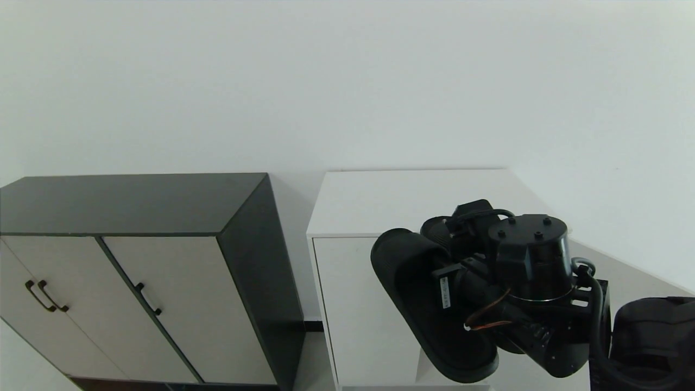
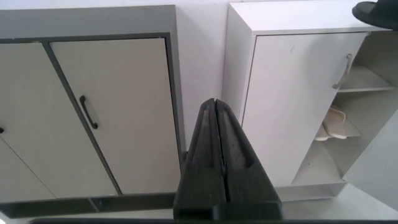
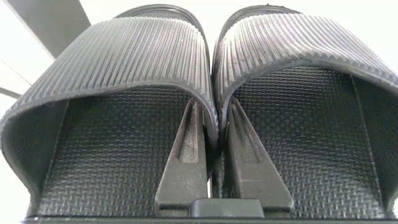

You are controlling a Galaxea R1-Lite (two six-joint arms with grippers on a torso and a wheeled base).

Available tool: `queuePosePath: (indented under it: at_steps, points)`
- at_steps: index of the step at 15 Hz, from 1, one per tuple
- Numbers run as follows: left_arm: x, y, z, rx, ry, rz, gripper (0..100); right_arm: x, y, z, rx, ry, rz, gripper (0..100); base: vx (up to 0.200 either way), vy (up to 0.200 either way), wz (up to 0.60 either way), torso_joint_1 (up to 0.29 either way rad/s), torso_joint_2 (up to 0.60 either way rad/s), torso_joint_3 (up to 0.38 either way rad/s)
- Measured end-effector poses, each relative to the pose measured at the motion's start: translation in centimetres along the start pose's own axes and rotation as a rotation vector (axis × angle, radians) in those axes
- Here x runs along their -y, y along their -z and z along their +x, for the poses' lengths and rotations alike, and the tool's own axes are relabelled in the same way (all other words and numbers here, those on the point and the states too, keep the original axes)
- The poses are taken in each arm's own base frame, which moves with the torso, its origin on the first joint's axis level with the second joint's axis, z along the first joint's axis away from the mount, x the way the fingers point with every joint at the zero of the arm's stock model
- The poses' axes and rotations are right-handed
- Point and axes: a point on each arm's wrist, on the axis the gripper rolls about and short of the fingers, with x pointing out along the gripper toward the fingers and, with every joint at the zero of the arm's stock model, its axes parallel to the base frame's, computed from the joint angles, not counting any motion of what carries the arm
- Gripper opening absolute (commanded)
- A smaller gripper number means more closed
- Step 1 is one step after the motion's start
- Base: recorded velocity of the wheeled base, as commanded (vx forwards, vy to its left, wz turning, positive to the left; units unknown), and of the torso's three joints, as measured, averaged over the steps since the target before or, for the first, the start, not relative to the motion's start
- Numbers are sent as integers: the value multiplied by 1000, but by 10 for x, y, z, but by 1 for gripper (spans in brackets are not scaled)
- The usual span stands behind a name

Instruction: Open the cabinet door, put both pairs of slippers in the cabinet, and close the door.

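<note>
White wall backs two units: a dark cabinet with pale doors on your robot's left, and the white cabinet just beside it. Your right gripper is clamped on the black slippers, one finger under each strap and the two inner strap walls pinched between them. The pair hangs in front of the white cabinet's upper front. Your left gripper has its fingers pressed together, holding nothing. A pale pair of slippers lies on a shelf inside the white cabinet, beyond the door.
</note>
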Motion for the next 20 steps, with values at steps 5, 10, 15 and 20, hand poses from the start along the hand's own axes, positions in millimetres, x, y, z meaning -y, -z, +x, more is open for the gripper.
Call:
queuePosePath:
  at_steps: [5, 10, 15, 20]
  points:
    - [0, 0, 0, -1, 0, 0, 0, -1, -2, 1, 8, -2, 6, 0, 0, -200, 0, 3, 1, 3]
    - [0, 0, 0, 0, 0, 1, 0, -1, -1, 0, 8, -6, 5, 0, 0, -200, 0, 1, 1, 3]
    - [0, 0, 0, 0, 0, 1, 0, -1, 1, -1, 12, -15, 5, 0, 0, -200, 0, 3, 1, 2]
    - [0, 0, 0, 0, -1, 0, 0, -1, 6, -4, 12, -64, -9, 0, 0, 0, 0, 0, 0, 0]
